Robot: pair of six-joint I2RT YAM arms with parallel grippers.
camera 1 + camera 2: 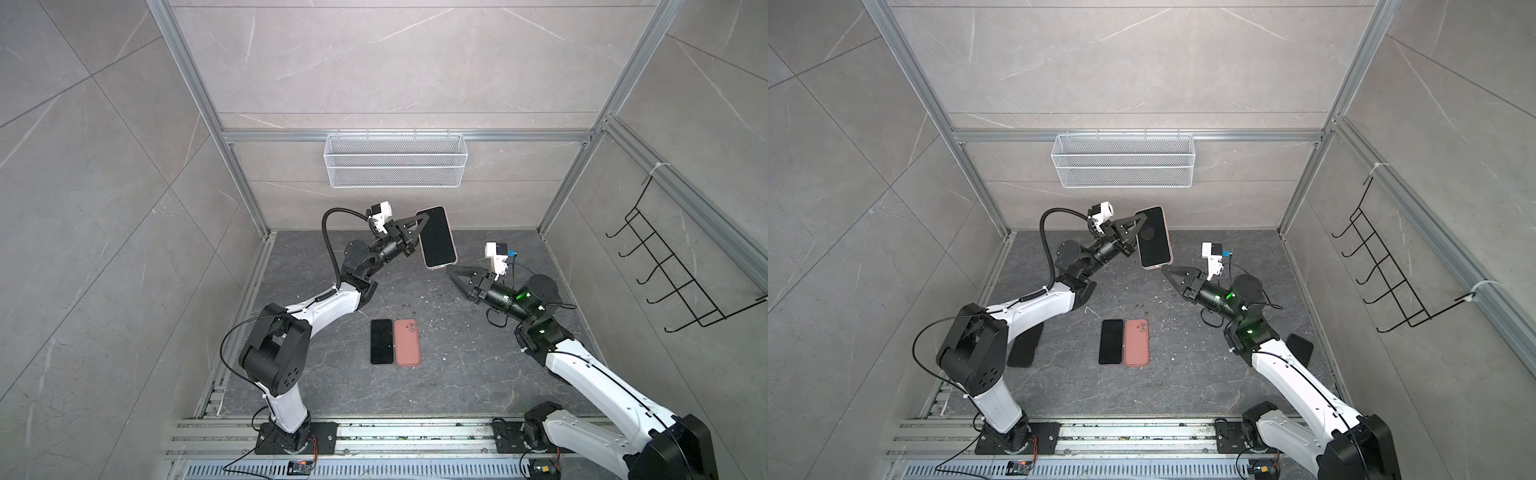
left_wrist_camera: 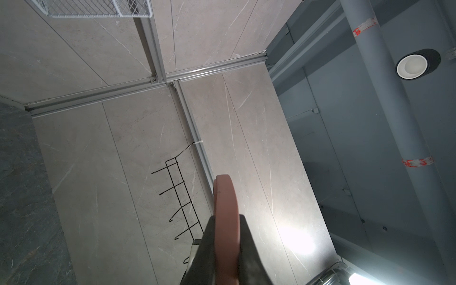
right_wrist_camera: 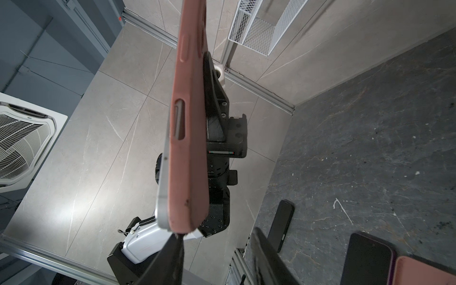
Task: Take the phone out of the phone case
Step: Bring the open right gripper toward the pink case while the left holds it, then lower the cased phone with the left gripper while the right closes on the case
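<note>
A phone (image 1: 436,237) with a dark screen sits in a pink phone case (image 1: 455,249), held tilted in the air above the floor in both top views. My left gripper (image 1: 424,222) is shut on its upper left edge, one finger on each face (image 2: 209,237). In the right wrist view the phone's silver edge (image 3: 162,185) shows beside the phone case (image 3: 190,148), widest at the near corner. My right gripper (image 1: 449,271) is open just below that corner; one fingertip (image 3: 176,240) touches the case, the other (image 3: 259,237) stands apart.
On the dark floor lie a bare black phone (image 1: 381,341) and an empty pink case (image 1: 407,343) side by side. Two more dark phones (image 1: 1023,345) (image 1: 1300,347) lie near the arms. A white wire basket (image 1: 395,160) hangs on the back wall, a black hook rack (image 1: 673,270) on the right wall.
</note>
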